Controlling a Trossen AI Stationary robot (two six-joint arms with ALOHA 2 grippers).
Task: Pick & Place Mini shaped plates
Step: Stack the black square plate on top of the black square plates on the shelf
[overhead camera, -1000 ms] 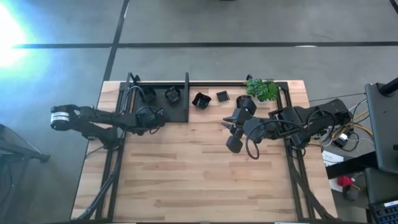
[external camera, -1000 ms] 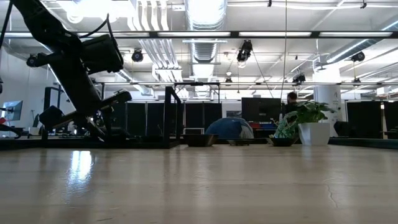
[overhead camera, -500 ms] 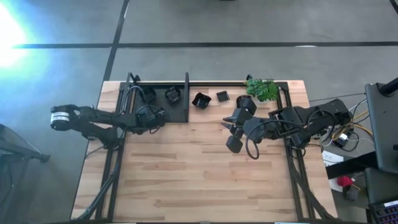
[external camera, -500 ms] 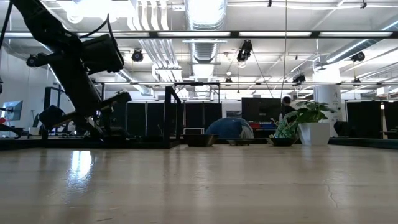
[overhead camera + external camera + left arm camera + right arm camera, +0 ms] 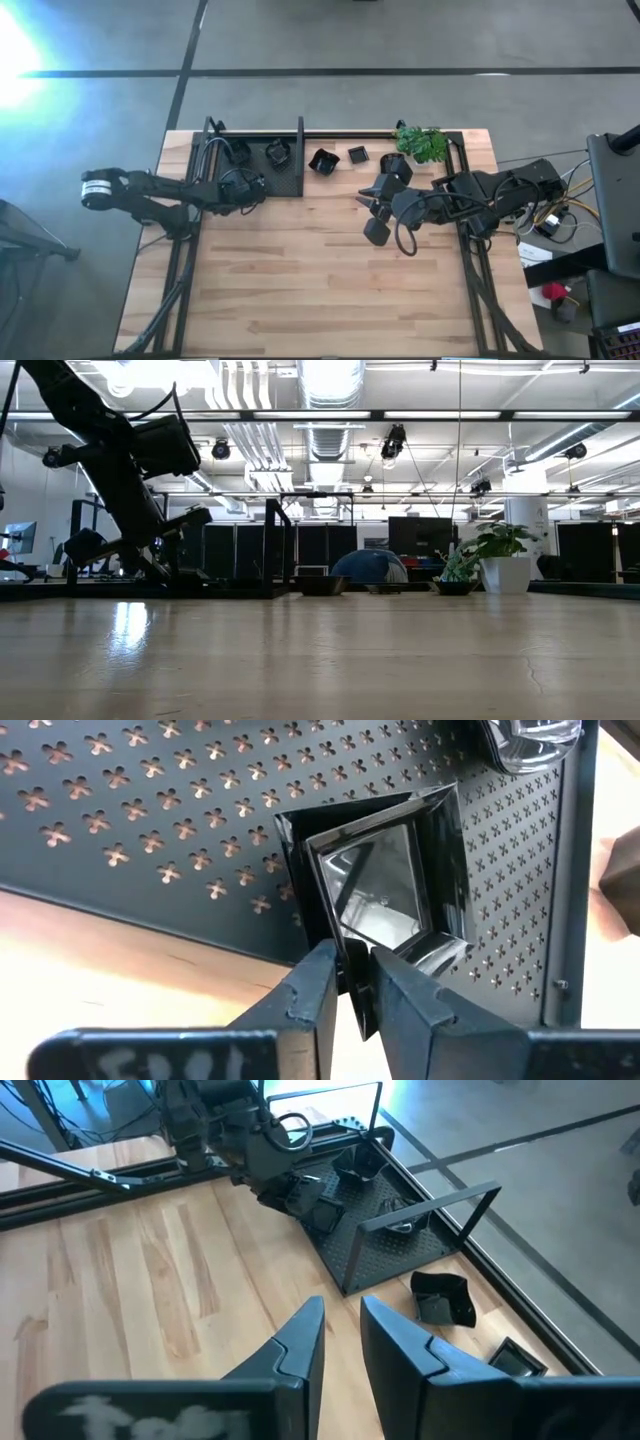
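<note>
Left end effector [image 5: 348, 982] pinched rim of glossy black square mini plate [image 5: 385, 900] on black perforated metal tray [image 5: 262, 165]. Right end effector [image 5: 340, 1330] hung empty, jaws parted, above wooden tabletop [image 5: 320, 270]. I counted three plates on tray, three off. Task midway, I judged.

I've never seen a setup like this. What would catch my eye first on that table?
Probably the two dark arms reaching in from either side of the wooden table. The left gripper pinches the rim of a glossy square mini plate on the perforated black tray at the table's far edge. The right gripper hangs empty over bare wood, near two more mini plates and a small green plant.
</note>
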